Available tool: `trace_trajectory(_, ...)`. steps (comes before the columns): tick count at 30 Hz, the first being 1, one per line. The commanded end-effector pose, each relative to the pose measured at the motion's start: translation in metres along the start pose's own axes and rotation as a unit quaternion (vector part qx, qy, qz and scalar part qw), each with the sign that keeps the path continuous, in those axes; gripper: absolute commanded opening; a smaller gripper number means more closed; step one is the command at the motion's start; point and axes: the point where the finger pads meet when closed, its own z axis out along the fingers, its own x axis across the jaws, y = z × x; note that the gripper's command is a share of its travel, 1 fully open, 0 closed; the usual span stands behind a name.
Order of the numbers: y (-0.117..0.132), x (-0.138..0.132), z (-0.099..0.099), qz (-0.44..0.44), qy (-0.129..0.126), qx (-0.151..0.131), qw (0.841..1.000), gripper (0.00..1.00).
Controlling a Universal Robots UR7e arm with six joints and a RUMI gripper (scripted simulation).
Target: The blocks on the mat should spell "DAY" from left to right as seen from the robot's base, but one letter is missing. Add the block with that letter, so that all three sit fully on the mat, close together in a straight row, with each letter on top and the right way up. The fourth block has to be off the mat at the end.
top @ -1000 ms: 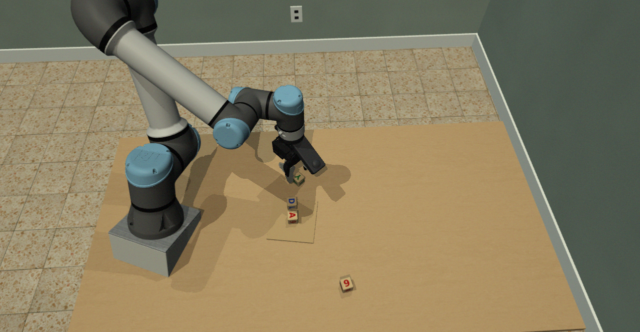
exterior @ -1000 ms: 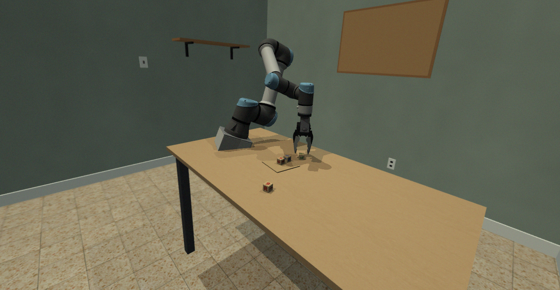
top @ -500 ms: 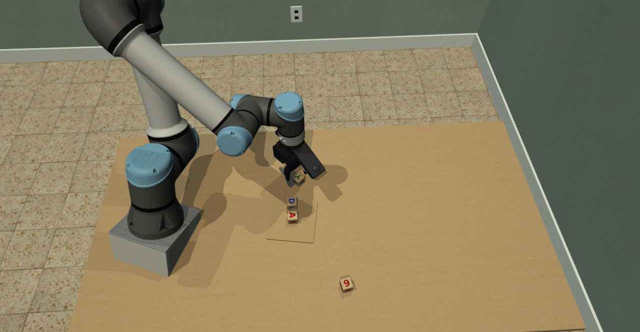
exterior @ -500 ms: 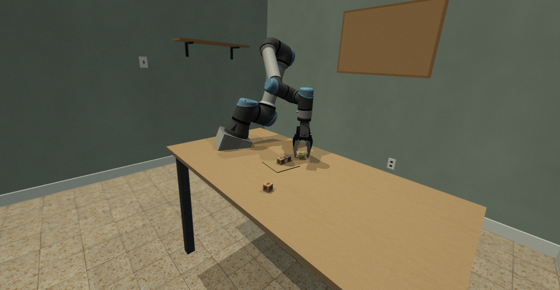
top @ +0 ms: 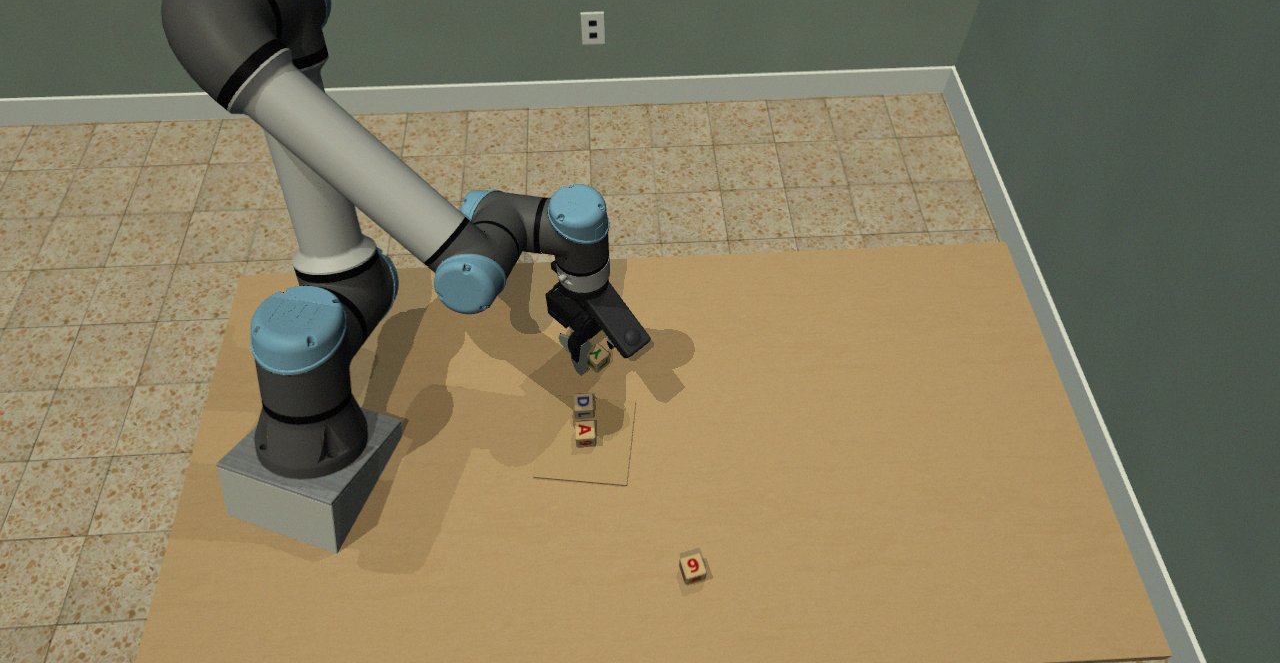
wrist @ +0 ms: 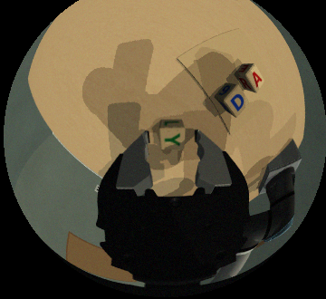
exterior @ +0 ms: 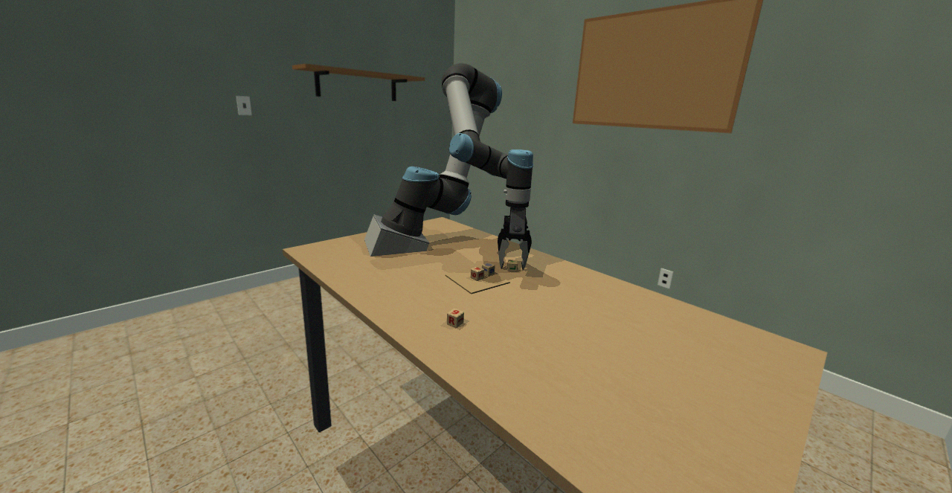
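Wooden desk [top: 850, 444] carries four lettered blocks. The tool [wrist: 172, 147] stands with its jaws spread, one on either side of the Y block [wrist: 171, 139], gaps visible on both sides, nothing pinched. The Y block [top: 598, 355] rests on the desk just outside the mat [top: 608, 462], green letter on top. The D block [top: 583, 405] and A block [top: 584, 431] sit touching in a row near the mat's edge. The 9 block [top: 692, 566] lies well apart from the mat, toward the desk's near edge
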Motion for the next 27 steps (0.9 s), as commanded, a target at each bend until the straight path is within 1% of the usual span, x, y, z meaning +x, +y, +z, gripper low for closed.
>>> trace_trajectory(1,-0.0002,-0.0003,-0.0003,0.000,0.000,0.000,1.000,0.40)
trace_trajectory(3,-0.0002,-0.0003,-0.0003,0.000,0.000,0.000,1.000,0.40)
trace_trajectory(4,-0.0002,-0.0003,-0.0003,0.000,0.000,0.000,1.000,0.28)
trace_trajectory(20,-0.0002,-0.0003,-0.0003,0.000,0.000,0.000,1.000,0.28)
trace_trajectory(21,-0.0002,-0.0003,-0.0003,0.000,0.000,0.000,1.000,0.09)
trace_trajectory(27,-0.0002,-0.0003,-0.0003,0.000,0.000,0.000,1.000,0.09)
